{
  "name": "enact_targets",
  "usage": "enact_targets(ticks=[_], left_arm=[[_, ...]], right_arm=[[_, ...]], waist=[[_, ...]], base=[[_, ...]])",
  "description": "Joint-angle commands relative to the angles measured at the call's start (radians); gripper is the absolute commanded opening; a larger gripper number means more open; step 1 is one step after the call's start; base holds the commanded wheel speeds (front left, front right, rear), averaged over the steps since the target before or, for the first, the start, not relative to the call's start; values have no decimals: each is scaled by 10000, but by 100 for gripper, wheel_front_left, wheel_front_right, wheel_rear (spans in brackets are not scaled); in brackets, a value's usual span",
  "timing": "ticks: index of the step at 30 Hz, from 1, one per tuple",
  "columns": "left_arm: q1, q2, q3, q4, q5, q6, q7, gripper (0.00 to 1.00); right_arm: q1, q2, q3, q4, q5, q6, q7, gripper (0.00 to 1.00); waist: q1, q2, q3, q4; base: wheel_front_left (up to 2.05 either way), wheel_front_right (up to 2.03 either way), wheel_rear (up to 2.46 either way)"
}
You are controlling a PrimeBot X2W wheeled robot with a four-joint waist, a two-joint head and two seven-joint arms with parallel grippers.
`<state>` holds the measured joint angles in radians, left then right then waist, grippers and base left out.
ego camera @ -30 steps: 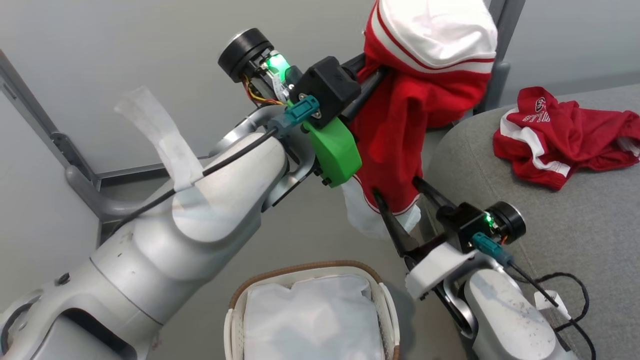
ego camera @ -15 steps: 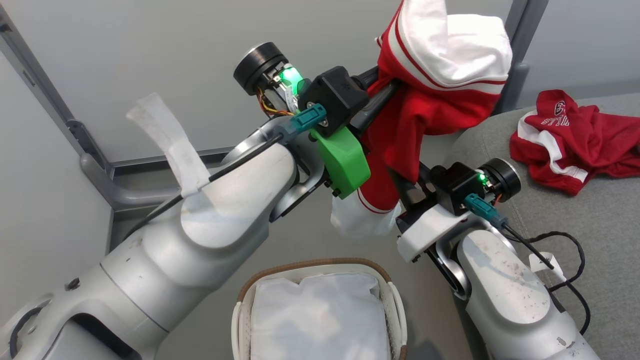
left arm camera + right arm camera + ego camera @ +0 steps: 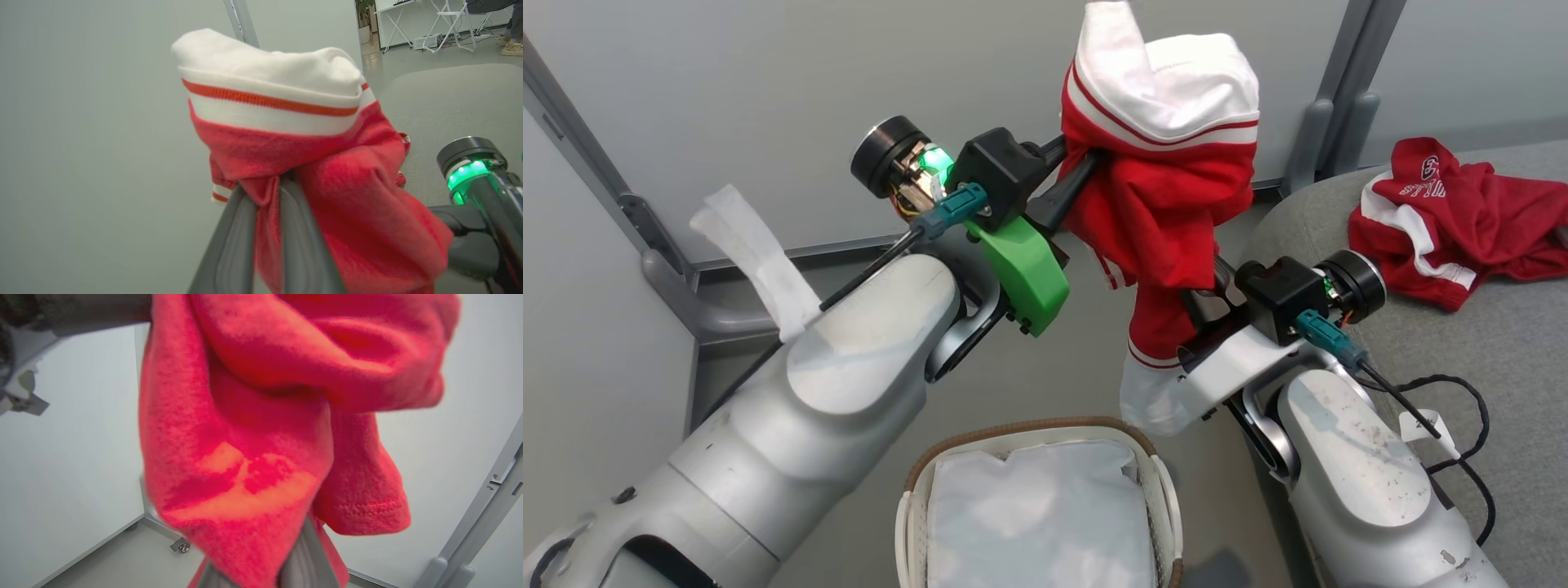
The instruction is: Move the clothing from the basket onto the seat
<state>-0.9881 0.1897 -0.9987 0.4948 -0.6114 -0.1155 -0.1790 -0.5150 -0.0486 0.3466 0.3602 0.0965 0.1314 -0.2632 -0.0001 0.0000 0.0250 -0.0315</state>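
Seat [image 3: 1462,392]: grey woven cushion, off to the right of the right claw [image 3: 1205,298] and lower than it.
Basket [image 3: 907,498]: below and between the two claws; white liner [image 3: 1037,523] showing across its inside, so I judge little or nothing is left to fetch.
Held garment [image 3: 1168,188]: in the air, hanging off the left claw [image 3: 1072,175]; white ribbed band flopped over beyond the fingertips; red body and a white-edged tail trailing down past the right claw.
Second garment [image 3: 1462,220]: crumpled on the seat, well to the right of the right claw.

Handling: light, limp knit; no stiffness, so it will sag and swing from any single pinch point; neither slippery nor fragile. It is best taken by a gathered fold of the red body; a second hold lower down would keep the tail off the basket rim on the way across.

Left claw, wrist view [image 3: 267,188]: nearly closed; a bunched red fold nipped between the two fingers near their tips; the grip looks firm.
Right claw: fingers buried in the lower drape, with cloth lying on them; both grey fingers show under the red. The view is blurred and covered, so I cannot tell whether it pinches the cloth or merely sits in it.
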Motion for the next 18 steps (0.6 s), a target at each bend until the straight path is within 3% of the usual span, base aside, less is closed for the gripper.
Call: enact_targets(ticks=[1,2,3,4,5,13,18], left_arm=[[325,43,88,111,-131,61,-119,9],[515,31,113,190,-258,66,-193,31],[682,23,126,250,-359,63,-248,45],[895,16,138,308,-437,55,-330,94],[1097,2,136,350,-541,32,-404,100],[2984,103,195,791,-797,-77,-855,100],[4090,151,872,455,-455,-126,-862,100]], right_arm=[[147,-35,-35,-76,83,-14,-22,0],[159,-35,-49,-99,105,-14,-22,0],[175,-35,-58,-115,118,-14,-22,0],[209,-35,-71,-137,117,-14,-23,0],[242,-35,-73,-160,119,-14,-23,0],[447,-35,-304,-237,14,-14,-22,0],[621,-35,-677,-305,-23,-14,-23,0]], waist=[[1,0,-16,-14],[1,0,-24,-17],[1,0,-30,-17],[1,0,-37,-15],[1,0,-43,-17],[1,0,-20,-44],[1,0,12,-30]], base=[[0,0,0],[0,0,0],[0,0,0],[0,0,0],[0,0,0],[0,0,0],[0,0,0]])
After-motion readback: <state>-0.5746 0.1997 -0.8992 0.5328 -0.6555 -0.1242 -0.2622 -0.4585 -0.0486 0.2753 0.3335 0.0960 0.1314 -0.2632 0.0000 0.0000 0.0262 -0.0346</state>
